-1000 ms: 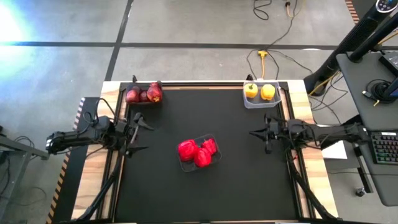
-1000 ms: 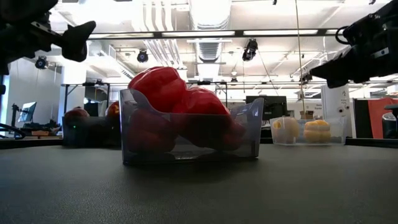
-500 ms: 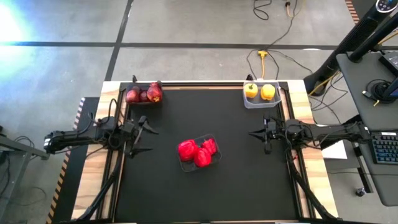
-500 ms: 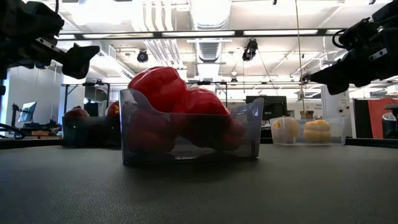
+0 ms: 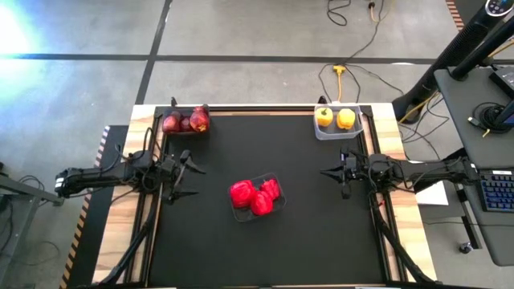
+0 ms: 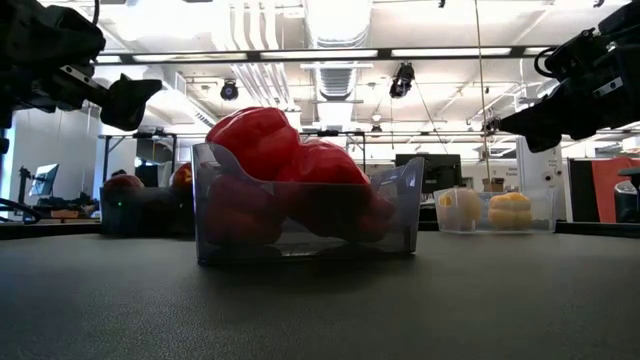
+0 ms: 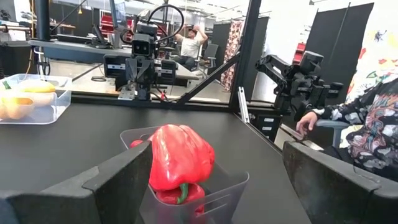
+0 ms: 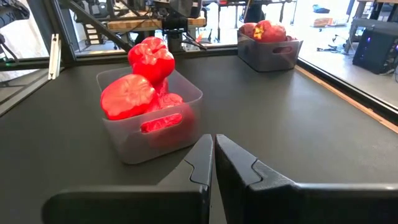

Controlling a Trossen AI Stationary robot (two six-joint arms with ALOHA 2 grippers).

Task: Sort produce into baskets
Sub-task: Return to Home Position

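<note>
Since a second ago I've lowered the left gripper point(image 5: 196, 181) homeward at nine o'clock, spread and empty, sorting done; the right gripper point(image 5: 325, 172) waits closed at three.

- A black mat point(image 5: 265, 241) covers the table top; bare wooden edging point(image 5: 116, 241) shows along its left and right sides.
- Grey floor point(image 5: 241, 32) beyond the far edge, crossed by dark tape lines point(image 5: 241, 58).
- A yellow plug point(image 5: 340, 71) with its cable on that floor, far right.
- A grey desk point(image 5: 470, 104) right of the table, a keyboard point(image 5: 498, 191) on it.
- Long ceiling lights point(image 6: 330, 53) in the room behind.
- A person in a patterned sleeve point(image 7: 373, 118), seated in the room beyond the table.
</note>
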